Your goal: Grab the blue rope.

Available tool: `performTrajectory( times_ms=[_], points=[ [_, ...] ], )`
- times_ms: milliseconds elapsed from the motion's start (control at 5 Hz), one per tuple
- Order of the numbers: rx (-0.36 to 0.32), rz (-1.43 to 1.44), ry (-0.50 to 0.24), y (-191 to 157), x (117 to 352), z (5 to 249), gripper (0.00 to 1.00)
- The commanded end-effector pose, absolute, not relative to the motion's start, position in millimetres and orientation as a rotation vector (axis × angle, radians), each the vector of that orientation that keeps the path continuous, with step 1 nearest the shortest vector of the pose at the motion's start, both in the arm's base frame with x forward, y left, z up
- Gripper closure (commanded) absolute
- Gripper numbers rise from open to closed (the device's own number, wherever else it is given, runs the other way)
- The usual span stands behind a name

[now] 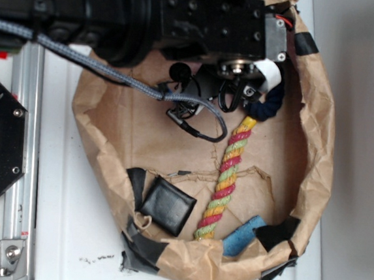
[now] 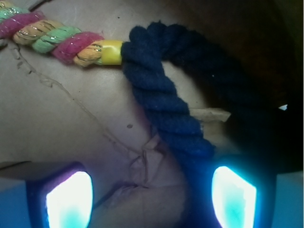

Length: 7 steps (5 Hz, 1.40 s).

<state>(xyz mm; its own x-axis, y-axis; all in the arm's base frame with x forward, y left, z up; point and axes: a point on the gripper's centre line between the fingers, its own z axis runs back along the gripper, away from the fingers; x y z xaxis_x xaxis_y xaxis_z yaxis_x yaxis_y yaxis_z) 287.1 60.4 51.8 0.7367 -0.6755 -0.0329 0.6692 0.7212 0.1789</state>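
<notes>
The blue rope (image 2: pixel 164 102) is dark navy, one plain colour with no pattern, and its twisted strands look almost black in the shadow. The striped rope (image 1: pixel 225 176) joined to it shows red, yellow and green strands that turn around each other, with small shiny threads in the wrist view. A plain yellow band (image 2: pixel 112 52) sits between the two ropes. The paper bag (image 1: pixel 109 133) is brown, with black tape (image 1: pixel 139 252) on its rim. Inside it lie a black square pad (image 1: pixel 168 206) and a light-blue flat piece (image 1: pixel 244 235). The fingertips (image 2: pixel 69 199) glow pale cyan and white.
</notes>
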Motion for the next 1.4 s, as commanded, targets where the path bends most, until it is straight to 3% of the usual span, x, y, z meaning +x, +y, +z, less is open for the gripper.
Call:
performTrajectory(
  times_ms=[0,200,400,600,1200],
  points=[
    [0.219,-0.693,-0.135,68.2,313.7,75.3,0.00],
    [0.163,-0.692,-0.105,53.3,311.5,53.4,0.00],
    [0.087,-0.719,-0.025,36.4,301.8,27.0,0.00],
    [0.048,-0.652,-0.050,36.5,299.7,29.3,1.00],
    [0.028,-0.674,-0.024,35.0,294.7,27.3,1.00]
  ],
)
